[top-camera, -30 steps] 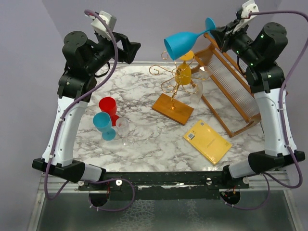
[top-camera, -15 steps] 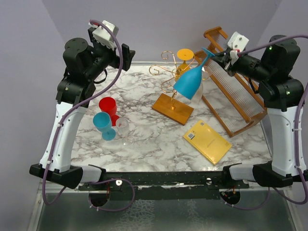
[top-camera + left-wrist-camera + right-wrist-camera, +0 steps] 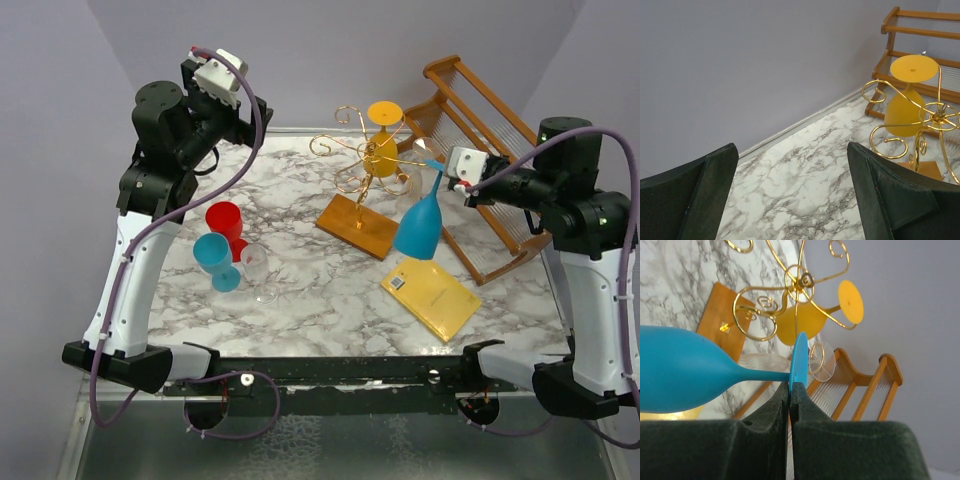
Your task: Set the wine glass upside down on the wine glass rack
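Since a second ago, my right arm has swung the blue wine glass (image 3: 420, 225) down from high over the rack into a bowl-down hang.

Right gripper (image 3: 790, 390) jaws are pinched together on the glass's foot rim; the bowl dangles over the marble table (image 3: 320, 290), between the wine glass rack (image 3: 362, 185) and the yellow book (image 3: 431, 294). A yellow glass (image 3: 907, 102) already hangs inverted on the rack. Left gripper (image 3: 792, 192) sits raised, jaws wide apart, gripping nothing.
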`<state>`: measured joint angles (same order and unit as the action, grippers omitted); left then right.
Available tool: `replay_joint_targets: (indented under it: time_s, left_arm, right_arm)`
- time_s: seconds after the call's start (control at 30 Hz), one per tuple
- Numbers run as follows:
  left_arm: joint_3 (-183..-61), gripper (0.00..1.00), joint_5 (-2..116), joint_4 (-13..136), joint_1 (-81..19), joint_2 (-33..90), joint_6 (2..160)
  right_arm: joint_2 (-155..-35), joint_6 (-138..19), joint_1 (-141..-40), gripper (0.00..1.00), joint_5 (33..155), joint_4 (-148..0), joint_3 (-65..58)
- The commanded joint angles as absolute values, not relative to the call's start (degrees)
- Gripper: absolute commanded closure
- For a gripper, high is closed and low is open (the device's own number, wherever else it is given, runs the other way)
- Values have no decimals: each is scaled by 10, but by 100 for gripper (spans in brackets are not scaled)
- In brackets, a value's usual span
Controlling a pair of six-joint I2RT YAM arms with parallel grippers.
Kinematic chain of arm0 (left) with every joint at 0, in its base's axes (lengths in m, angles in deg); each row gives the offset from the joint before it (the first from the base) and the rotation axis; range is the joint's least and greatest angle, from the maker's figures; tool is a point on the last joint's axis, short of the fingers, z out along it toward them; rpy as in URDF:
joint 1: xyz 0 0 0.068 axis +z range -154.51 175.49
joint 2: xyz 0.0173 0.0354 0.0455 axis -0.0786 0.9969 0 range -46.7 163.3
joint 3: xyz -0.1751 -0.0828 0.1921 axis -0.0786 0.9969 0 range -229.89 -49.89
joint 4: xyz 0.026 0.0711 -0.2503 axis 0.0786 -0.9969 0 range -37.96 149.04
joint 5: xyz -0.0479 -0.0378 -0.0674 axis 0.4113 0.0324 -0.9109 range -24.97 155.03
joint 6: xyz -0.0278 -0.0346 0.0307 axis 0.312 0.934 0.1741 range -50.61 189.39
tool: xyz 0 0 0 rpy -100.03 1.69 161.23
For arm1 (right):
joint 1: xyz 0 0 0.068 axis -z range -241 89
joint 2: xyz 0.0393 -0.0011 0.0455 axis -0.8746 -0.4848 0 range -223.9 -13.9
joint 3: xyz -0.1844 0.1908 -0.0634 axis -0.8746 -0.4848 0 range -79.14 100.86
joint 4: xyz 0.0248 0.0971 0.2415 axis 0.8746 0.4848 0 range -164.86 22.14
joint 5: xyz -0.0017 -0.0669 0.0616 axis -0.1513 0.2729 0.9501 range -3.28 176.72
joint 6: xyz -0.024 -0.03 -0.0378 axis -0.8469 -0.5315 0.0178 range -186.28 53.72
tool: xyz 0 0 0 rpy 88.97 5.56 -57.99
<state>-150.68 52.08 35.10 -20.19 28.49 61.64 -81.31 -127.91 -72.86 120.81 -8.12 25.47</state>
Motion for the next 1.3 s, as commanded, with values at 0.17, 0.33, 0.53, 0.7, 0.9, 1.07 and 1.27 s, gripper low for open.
replay_joint_targets:
  time_s: [0.17, 0.33, 0.53, 0.7, 0.9, 1.07, 1.27]
  left_arm:
    - [-1494, 7, 538, 371, -186, 272, 595]
    - [-1501, 7, 539, 372, -179, 278, 597]
    - [-1506, 7, 539, 372, -176, 283, 596]
    - [-1507, 7, 540, 372, -175, 284, 596]
    - [-1510, 7, 541, 373, -173, 288, 595]
    - [-1513, 7, 542, 373, -172, 291, 594]
    - [-1518, 7, 543, 373, -172, 297, 593]
  right_arm:
    - [-833, -1361, -730, 99, 1145, -133, 216]
    - [-852, -1397, -730, 99, 1188, -148, 226]
    - [-873, -1440, -731, 99, 1215, -161, 221]
    - [-887, -1463, -732, 99, 1234, -176, 218]
    - [-906, -1487, -734, 99, 1262, -190, 215]
    - [-925, -1498, -736, 99, 1292, -199, 222]
    - [-945, -1513, -740, 96, 1322, -202, 228]
